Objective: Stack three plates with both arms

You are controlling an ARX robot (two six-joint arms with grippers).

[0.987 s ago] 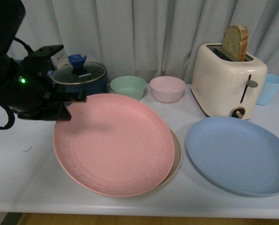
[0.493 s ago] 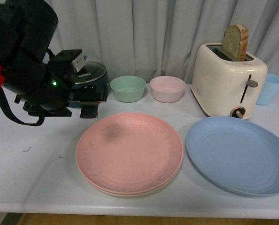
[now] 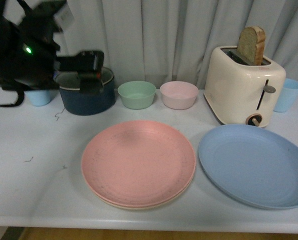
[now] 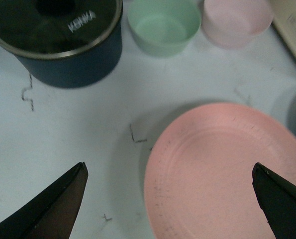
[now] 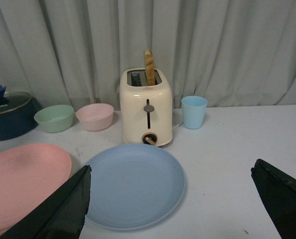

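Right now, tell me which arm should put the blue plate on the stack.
Right. The right hand, open, faces the blue plate, which lies on the robot's right side. The left hand is raised by the pot, beyond the pink plate.

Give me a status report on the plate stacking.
Left gripper open, empty; right gripper open, empty. Pink plate sits on beige plate; blue plate beside them, unstacked. Nothing on it.

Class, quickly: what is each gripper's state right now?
Left gripper: open, holding nothing.
Right gripper: open, holding nothing.
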